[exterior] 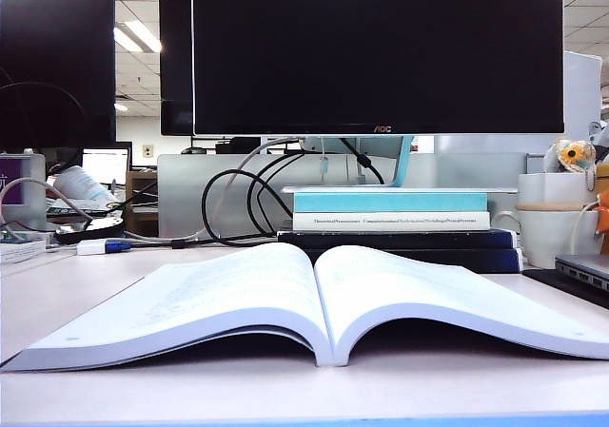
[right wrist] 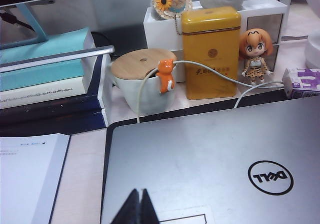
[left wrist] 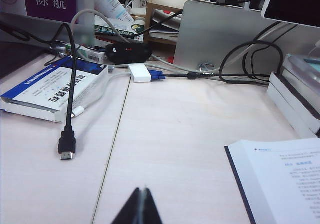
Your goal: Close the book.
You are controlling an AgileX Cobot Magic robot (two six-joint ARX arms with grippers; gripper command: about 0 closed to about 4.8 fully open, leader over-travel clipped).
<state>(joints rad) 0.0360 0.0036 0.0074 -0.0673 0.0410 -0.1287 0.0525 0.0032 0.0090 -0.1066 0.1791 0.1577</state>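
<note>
Book [exterior: 314, 299] pages lie spread wide at the near middle of the desk [exterior: 285, 389], bottom edge toward the camera in the exterior view, both halves arching away to left and right. Neither arm shows in that view. The left gripper [left wrist: 140, 206] hangs over bare desk to the left of the book, its tips pressed together and gripping nothing. The right gripper [right wrist: 138, 207] hovers over the closed Dell laptop [right wrist: 215, 154] on the right, tips likewise pressed together and empty.

Several risks follow, as I judge it. A gripper that slides under a page edge may lift only a few thin sheets, which could crease or tear instead of turning the whole half. The right half lies just beside the laptop, so a sweep from that side could knock it. The loose HDMI cable [left wrist: 67, 146] to the left could snag the left arm.

Hard to tell: the cover is hidden underneath, with only a dark edge showing in the wrist views. The book's right edge is cut off in the exterior view, and the page print is too small to read.
</note>
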